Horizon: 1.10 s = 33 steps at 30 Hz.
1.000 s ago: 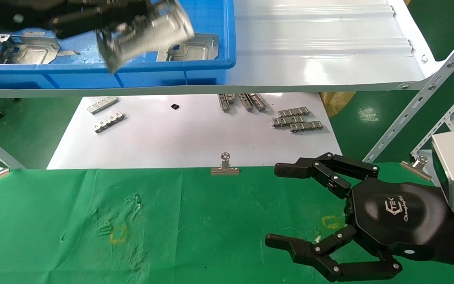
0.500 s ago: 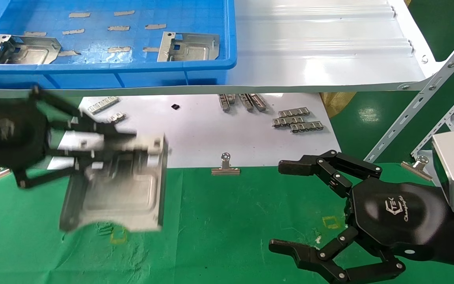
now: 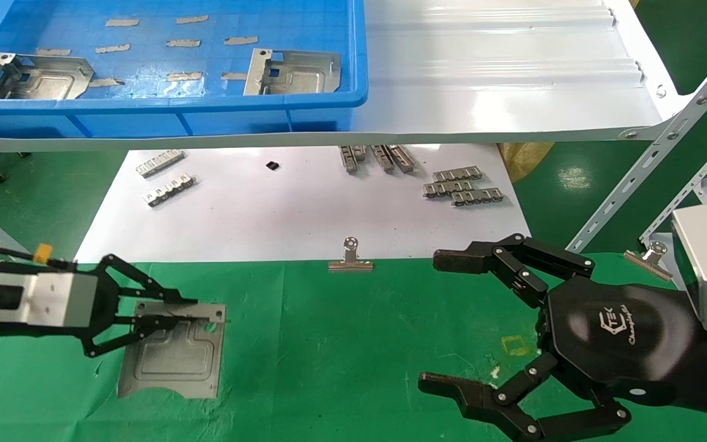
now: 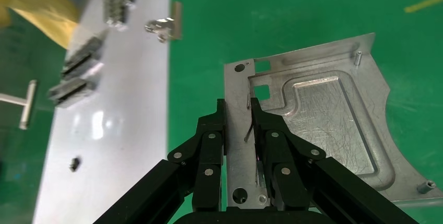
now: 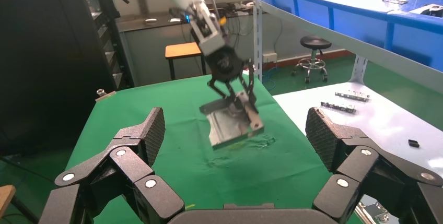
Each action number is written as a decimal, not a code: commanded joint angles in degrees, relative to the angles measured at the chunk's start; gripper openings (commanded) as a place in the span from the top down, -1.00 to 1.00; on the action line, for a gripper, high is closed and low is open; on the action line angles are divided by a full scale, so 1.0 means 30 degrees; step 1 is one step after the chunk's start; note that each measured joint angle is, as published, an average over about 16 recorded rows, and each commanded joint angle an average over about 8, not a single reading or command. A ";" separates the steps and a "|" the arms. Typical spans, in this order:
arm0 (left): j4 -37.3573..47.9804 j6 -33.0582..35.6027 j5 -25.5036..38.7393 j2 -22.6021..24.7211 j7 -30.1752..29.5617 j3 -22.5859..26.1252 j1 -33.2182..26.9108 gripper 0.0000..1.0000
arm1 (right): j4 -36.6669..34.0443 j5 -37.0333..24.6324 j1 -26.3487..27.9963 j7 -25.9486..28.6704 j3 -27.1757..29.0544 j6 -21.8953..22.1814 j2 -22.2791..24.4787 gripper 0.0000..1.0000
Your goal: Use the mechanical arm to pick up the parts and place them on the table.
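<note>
My left gripper (image 3: 197, 310) is shut on the folded edge of a silver stamped plate (image 3: 172, 356), at the left of the green-cloth table (image 3: 341, 344). The plate is still in the air above the cloth; in the right wrist view it (image 5: 230, 125) looks tilted, gripped edge up. In the left wrist view my jaws (image 4: 239, 106) pinch the plate's (image 4: 324, 119) edge strip. Two more plates (image 3: 37, 77) (image 3: 295, 73) lie in the blue bin (image 3: 206, 101). My right gripper (image 3: 430, 322), a black claw hand, hovers open and empty over the cloth's right side; it also shows in its own wrist view (image 5: 235, 130).
The bin stands on a glossy white shelf (image 3: 501, 80). Behind the cloth is a white sheet (image 3: 304, 215) with grey toothed strips (image 3: 464, 187) (image 3: 163, 162). Binder clips (image 3: 350, 258) (image 3: 648, 255) hold the cloth's far edge. A yellow square mark (image 3: 516, 345) lies by the right hand.
My left gripper has carried the plate from above the blue bin down and toward me to the left of the green cloth. The right hand has barely moved.
</note>
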 commanded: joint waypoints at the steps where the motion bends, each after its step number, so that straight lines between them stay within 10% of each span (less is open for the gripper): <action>1: 0.0984 0.0147 0.0218 0.0468 0.1052 0.0190 0.0179 1.00 | 0.0000 0.0000 0.0000 0.0000 0.0000 0.0000 0.0000 -1.00; 7: 0.3402 -0.0030 0.0669 0.1391 0.2575 0.0624 0.0230 0.85 | 0.0000 0.0000 0.0000 0.0000 0.0000 0.0000 0.0000 -1.00; 15: 0.5867 -0.0829 0.1123 0.2436 0.3875 0.0915 0.0227 -1.00 | 0.0000 0.0000 0.0000 0.0000 -0.0001 0.0000 0.0000 -1.00; 33: 0.8582 0.0688 -0.0220 0.2518 0.2027 0.0050 -0.0122 -1.00 | -0.0002 0.0001 -0.0002 -0.0001 0.0000 0.0003 0.0001 -1.00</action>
